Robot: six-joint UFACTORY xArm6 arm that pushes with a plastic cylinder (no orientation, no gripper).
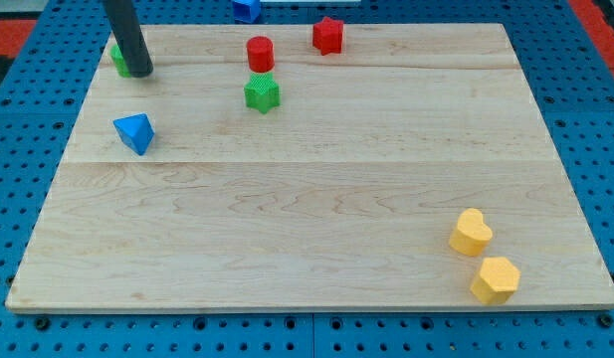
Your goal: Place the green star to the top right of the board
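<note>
The green star [261,93] lies on the wooden board [316,189] in the upper left-middle part, just below a red cylinder [260,52]. My tip [139,73] is near the board's top left corner, well to the left of the green star. It stands in front of a green block [118,60] that it mostly hides, so that block's shape cannot be made out.
A red star [328,35] lies near the top edge, right of the red cylinder. A blue triangular block [134,132] lies at the left. A yellow heart [471,232] and a yellow hexagon [495,279] lie at the bottom right. A blue block [247,9] sits off the board's top edge.
</note>
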